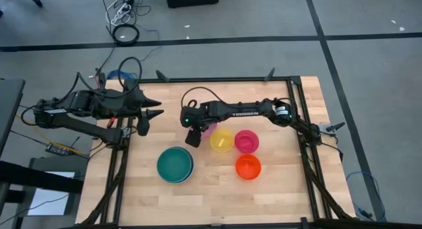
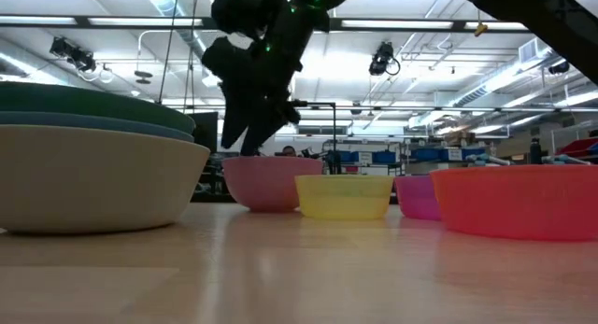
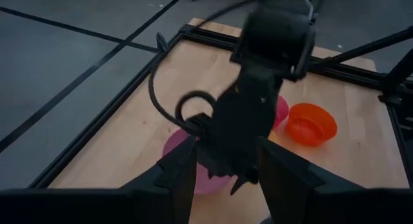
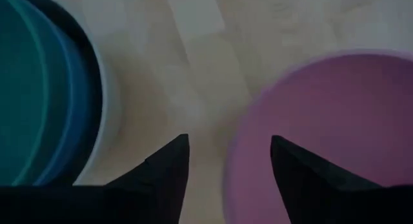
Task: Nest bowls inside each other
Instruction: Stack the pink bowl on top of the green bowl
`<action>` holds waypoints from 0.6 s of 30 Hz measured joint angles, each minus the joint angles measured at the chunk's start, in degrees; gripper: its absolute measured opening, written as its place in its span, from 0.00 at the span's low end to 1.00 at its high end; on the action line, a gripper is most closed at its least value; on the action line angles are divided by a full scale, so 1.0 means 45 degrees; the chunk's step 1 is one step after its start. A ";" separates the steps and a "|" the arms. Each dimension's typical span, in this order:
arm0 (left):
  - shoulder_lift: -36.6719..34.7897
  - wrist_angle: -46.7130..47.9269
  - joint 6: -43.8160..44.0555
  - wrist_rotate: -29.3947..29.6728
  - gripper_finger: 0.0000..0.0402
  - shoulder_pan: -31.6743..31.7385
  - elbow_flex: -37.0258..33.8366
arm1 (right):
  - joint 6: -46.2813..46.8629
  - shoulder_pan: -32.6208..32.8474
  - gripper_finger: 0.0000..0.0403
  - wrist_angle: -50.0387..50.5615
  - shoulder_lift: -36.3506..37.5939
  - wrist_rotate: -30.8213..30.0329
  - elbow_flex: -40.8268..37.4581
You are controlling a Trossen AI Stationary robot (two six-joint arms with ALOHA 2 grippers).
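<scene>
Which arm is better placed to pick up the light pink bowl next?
Right. The right gripper hangs open directly over the light pink bowl, its fingers straddling the rim. The left gripper waits at the table's left edge, farther away.

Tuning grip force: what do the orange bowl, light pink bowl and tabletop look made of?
Orange bowl: probably thin plastic, semi-gloss; its wall glows translucent against the light. Light pink bowl: likely the same plastic, smooth and more opaque. Tabletop: looks like wood, light butcher-block strips with a matt finish, inside a dark metal-looking frame.
</scene>
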State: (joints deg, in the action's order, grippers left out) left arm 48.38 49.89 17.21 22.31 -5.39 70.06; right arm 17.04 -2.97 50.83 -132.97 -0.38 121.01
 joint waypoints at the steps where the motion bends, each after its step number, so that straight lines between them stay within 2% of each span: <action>1: 0.0000 0.0004 0.0000 0.0015 0.41 0.0002 0.0000 | 0.0080 0.0002 0.51 -0.0287 -0.0002 -0.0003 -0.0302; 8: 0.0000 0.0043 0.0001 0.0076 0.41 0.0002 0.0000 | 0.0204 -0.0102 0.50 -0.1753 -0.0003 -0.0451 -0.1841; 12: 0.0000 0.0044 0.0000 0.0073 0.41 0.0003 0.0000 | 0.0086 -0.0271 0.46 -0.2746 -0.0019 -0.0437 -0.2640; 15: 0.0000 0.0044 0.0000 0.0130 0.41 0.0003 0.0000 | -0.0206 -0.0389 0.37 -0.2750 -0.0019 -0.0461 -0.2794; 18: 0.0000 0.0044 0.0000 0.0198 0.41 0.0005 0.0000 | -0.0681 -0.0421 0.20 -0.2660 -0.0019 -0.0530 -0.2715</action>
State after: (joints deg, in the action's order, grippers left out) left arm 48.38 50.09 17.21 23.20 -5.37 70.06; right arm 13.97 -4.86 38.86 -133.05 -2.77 108.79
